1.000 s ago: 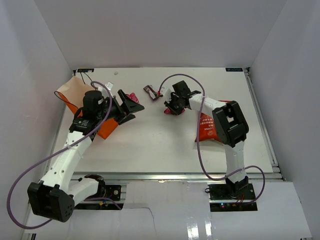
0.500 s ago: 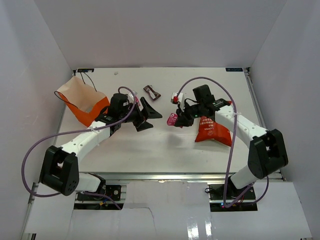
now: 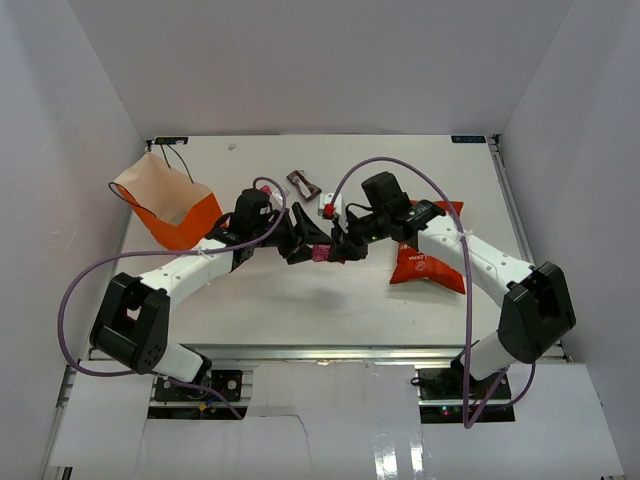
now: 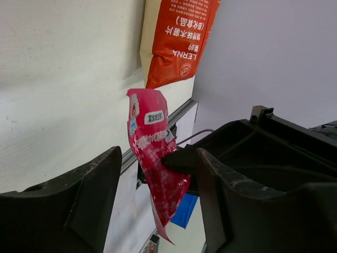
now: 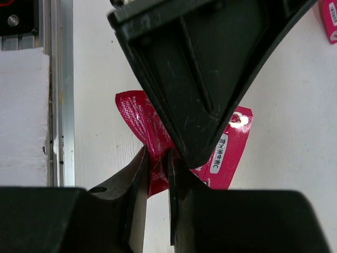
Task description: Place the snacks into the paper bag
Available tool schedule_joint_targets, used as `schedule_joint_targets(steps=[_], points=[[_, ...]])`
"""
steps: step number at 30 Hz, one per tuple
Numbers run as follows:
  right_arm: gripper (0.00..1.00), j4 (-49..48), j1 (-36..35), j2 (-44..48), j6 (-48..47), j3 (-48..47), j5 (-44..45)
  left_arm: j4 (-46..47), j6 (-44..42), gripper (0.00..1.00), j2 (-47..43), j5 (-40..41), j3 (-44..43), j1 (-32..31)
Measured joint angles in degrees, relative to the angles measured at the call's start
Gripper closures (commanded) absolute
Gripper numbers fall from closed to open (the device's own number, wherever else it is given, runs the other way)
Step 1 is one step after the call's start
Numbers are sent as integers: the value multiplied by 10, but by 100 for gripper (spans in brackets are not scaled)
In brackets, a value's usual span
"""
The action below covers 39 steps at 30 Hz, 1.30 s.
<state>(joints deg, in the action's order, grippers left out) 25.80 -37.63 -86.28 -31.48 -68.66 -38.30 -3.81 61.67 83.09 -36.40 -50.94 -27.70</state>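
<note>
My right gripper point(image 3: 333, 247) is shut on a pink wrapped sweet point(image 3: 321, 254) and holds it above the table's middle. In the right wrist view the gripper point(image 5: 157, 167) pinches the wrapper point(image 5: 134, 113). My left gripper point(image 3: 303, 238) is open, and its fingers point(image 4: 97, 192) stand on either side of the same sweet point(image 4: 150, 142) and are closing. The orange paper bag point(image 3: 165, 205) stands open at the far left. The red-orange crisp bag point(image 3: 425, 262) lies under my right arm and shows in the left wrist view point(image 4: 179, 37). A dark brown sweet point(image 3: 303, 184) lies at the back. The yellow pack and the silvery-grey sweet are out of view.
A second pink sweet point(image 3: 266, 189) lies behind my left arm, and its edge shows in the right wrist view point(image 5: 329, 21). White walls close in the table on three sides. The metal rail point(image 3: 330, 352) runs along the near edge.
My right gripper has carried the pink sweet leftwards to the table's middle. My left gripper has swung right from the paper bag and now straddles the sweet.
</note>
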Motion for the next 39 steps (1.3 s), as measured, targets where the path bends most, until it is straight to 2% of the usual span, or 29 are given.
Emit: schedule_joint_targets(steps=[1, 4, 5, 6, 7, 8, 11, 12, 13, 15, 17, 24, 30, 39], points=[[92, 3, -2, -3, 1, -10, -1, 4, 2, 45, 0, 0, 0, -1], [92, 9, -4, -8, 5, -33, -2, 19, 7, 55, 0, 0, 7, 1], [92, 11, -5, -9, 7, -38, -3, 21, 8, 63, 0, 1, 9, 2], [92, 13, -6, -9, 9, -41, -2, 22, 11, 67, 0, 1, 10, 2], [89, 14, -7, -10, 10, -43, 0, 25, 12, 76, 0, 0, 11, 2], [89, 15, -7, -11, 11, -43, 0, 27, 13, 79, -1, -1, 11, 1], [73, 15, -9, -14, 10, -43, -1, 27, 14, 88, -3, 1, 11, 0], [63, 16, -10, -14, 8, -43, -2, 25, 14, 94, -4, 2, 11, 0], [55, 17, -10, -14, 6, -43, -3, 20, 11, 95, -6, 5, 10, 0], [46, 22, -10, -14, -2, -43, -7, -3, -1, 98, -8, 16, 2, 0], [44, 26, -10, -14, -10, -44, -7, -38, -21, 99, -10, 30, -15, 0], [44, 47, 2, 20, -37, -47, 4, -222, -141, 100, -49, 167, -143, 3], [45, 45, 54, 34, -35, -51, 8, -354, -226, 100, -122, 299, -273, 19], [45, 29, 78, 9, -16, -51, 11, -487, -325, 100, -174, 528, -440, 67]])
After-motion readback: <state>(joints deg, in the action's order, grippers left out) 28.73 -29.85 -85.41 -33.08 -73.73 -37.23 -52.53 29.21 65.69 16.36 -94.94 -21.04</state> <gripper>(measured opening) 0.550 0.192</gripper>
